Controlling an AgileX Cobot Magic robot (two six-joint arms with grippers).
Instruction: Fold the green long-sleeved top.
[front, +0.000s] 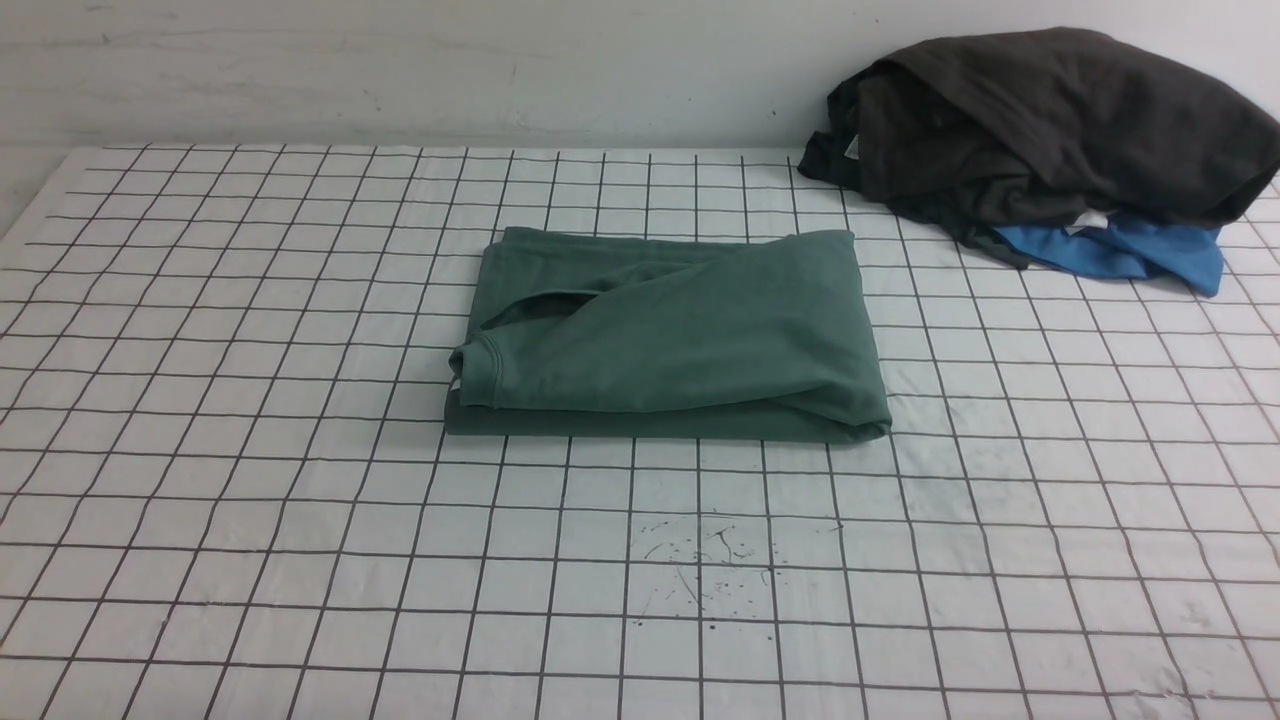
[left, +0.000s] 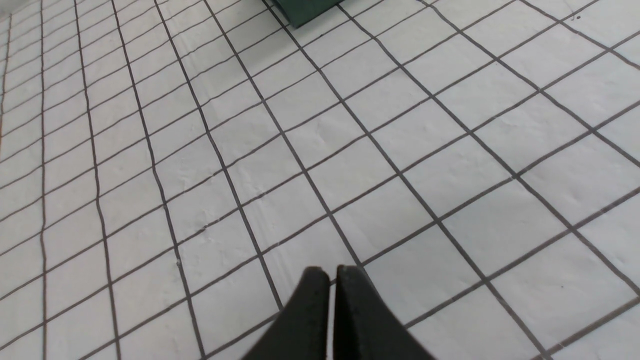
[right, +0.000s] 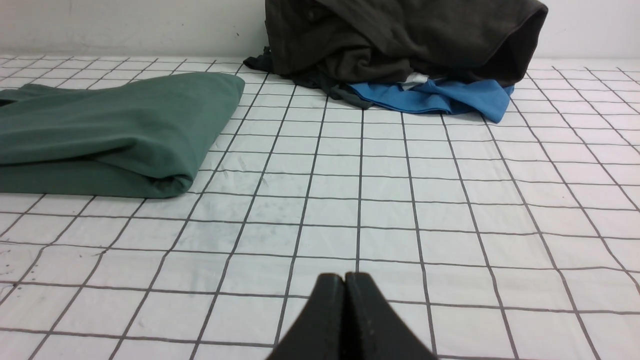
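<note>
The green long-sleeved top (front: 670, 340) lies folded into a compact rectangle in the middle of the gridded table, its ribbed neck at the left end. It also shows in the right wrist view (right: 110, 132), and one corner shows in the left wrist view (left: 302, 10). Neither arm shows in the front view. My left gripper (left: 332, 272) is shut and empty over bare table, well away from the top. My right gripper (right: 344, 277) is shut and empty over bare table, apart from the top's right end.
A dark charcoal-grey garment (front: 1050, 120) lies heaped on a bright blue garment (front: 1130, 255) at the back right, by the wall; both show in the right wrist view (right: 400, 40). The white gridded cloth (front: 250, 500) covers the table. Ink specks (front: 700, 570) mark the front.
</note>
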